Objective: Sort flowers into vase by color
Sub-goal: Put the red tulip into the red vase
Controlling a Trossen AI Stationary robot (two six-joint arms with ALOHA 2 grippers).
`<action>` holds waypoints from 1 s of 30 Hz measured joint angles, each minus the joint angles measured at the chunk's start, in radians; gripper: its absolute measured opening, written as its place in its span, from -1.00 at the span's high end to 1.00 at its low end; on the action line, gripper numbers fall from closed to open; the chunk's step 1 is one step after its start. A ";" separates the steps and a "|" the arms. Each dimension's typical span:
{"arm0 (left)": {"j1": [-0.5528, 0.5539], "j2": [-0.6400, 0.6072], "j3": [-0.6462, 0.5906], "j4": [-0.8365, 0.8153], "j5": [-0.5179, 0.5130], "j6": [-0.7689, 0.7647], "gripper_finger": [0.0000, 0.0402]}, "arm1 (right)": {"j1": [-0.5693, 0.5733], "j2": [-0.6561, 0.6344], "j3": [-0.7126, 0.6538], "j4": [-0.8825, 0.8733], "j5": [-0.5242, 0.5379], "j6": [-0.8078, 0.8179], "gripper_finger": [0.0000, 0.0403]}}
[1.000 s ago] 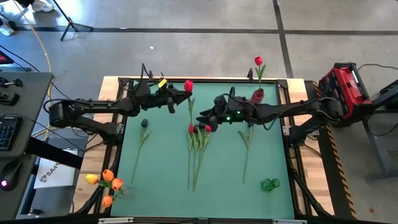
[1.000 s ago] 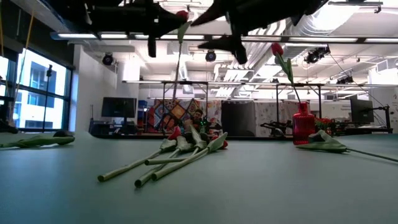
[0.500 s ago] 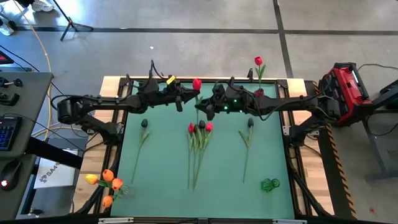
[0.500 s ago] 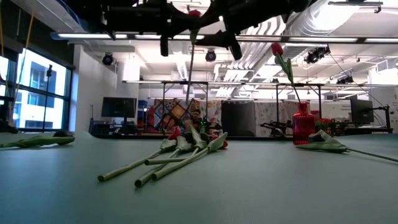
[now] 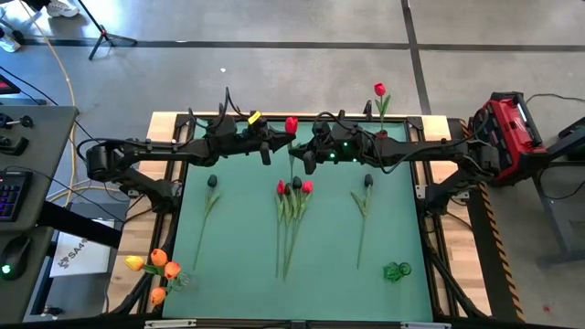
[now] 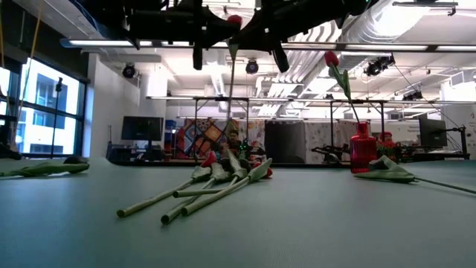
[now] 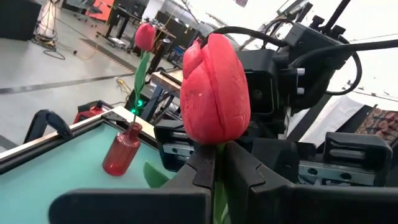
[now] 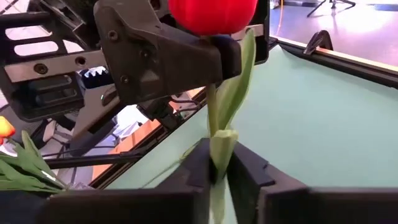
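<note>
Since a second ago the right end effector (image 5: 298, 155) has swung from over the middle of the bench (image 5: 238, 247) toward its far edge and drawn its fingers in, and the left end effector (image 5: 280, 143) has carried the red tulip (image 5: 291, 125) rightward to meet it. Now both arms reach level across the far edge from opposite sides and meet nose to nose near its middle, well above the surface. The left end effector is clamped on the tulip's stem just under the bud (image 7: 215, 90); the right end effector is clamped on the same stem lower down, its fingers (image 8: 199, 168) pressed against the green leaf. The stem hangs straight down between them. A bunch of red and dark tulips (image 5: 292, 194) lies at mid-bench, untouched. One red tulip stands in the red vase (image 5: 379, 139) at the far edge; orange tulips (image 5: 157, 265) stand at the near left corner.
</note>
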State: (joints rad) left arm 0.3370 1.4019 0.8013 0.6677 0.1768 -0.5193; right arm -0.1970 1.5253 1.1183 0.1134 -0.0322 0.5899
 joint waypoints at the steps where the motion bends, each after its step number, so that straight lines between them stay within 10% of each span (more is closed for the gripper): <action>1: 0.000 0.000 0.000 0.001 0.000 0.003 0.96 | 0.000 0.000 0.000 0.002 0.000 -0.004 0.91; 14: 0.065 -0.036 -0.001 -0.041 0.057 0.000 0.24 | 0.000 -0.048 0.000 -0.033 0.169 -0.052 0.99; 30: 0.150 -0.244 -0.001 -0.445 0.074 0.138 0.29 | 0.036 -0.556 0.001 -0.590 0.777 -0.206 1.00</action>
State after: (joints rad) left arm 0.4870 1.1579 0.8001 0.2224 0.2507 -0.3817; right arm -0.1609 0.9693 1.1191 -0.4771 0.7446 0.3836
